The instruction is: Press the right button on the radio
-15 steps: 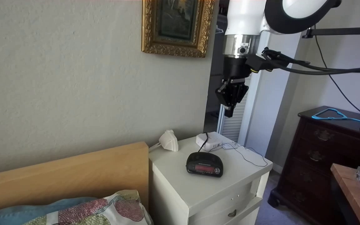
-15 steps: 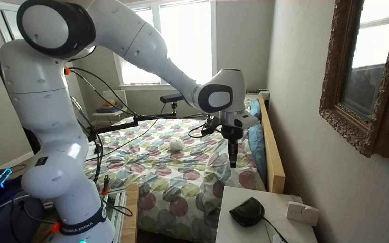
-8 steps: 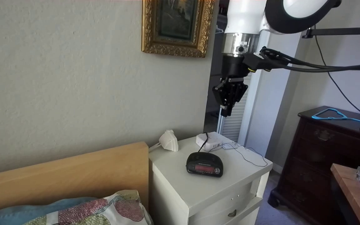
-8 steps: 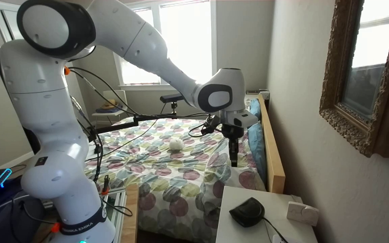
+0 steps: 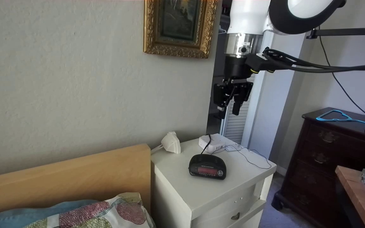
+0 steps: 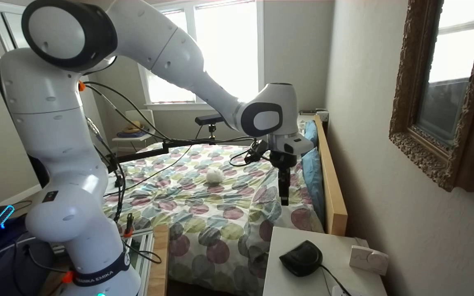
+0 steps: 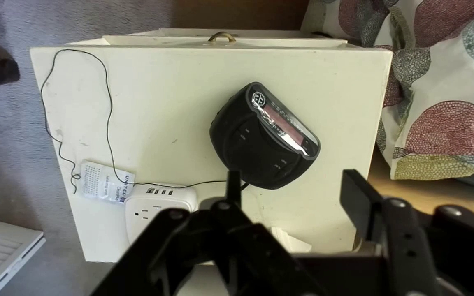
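Observation:
The radio [image 7: 261, 139], a small black dome with a reddish display on its front, rests on a white nightstand [image 5: 173, 171]. It shows in both exterior views, as a dark wedge-like radio [image 6: 301, 258] in an exterior view. On its top, small label marks are visible, but the right button itself is too dark to make out. My gripper [image 5: 229, 114] hangs well above the nightstand, pointing down and apart from the radio. In the wrist view the gripper [image 7: 291, 181] has its fingers spread wide, with nightstand top, the radio's rear edge and part of a white shell-like object seen between them.
A white outlet box [image 7: 159, 209] and a small packet [image 7: 107, 181] lie near the radio, with a thin cord [image 7: 107, 102] looping across. Behind stands a white shell-like object [image 5: 171, 142]. A wooden headboard [image 5: 74, 177] borders the nightstand; a framed picture [image 5: 180, 28] hangs above.
The fingers, together one second ago, have parted. The gripper has shifted slightly left and a little up in an exterior view. The radio has stayed put.

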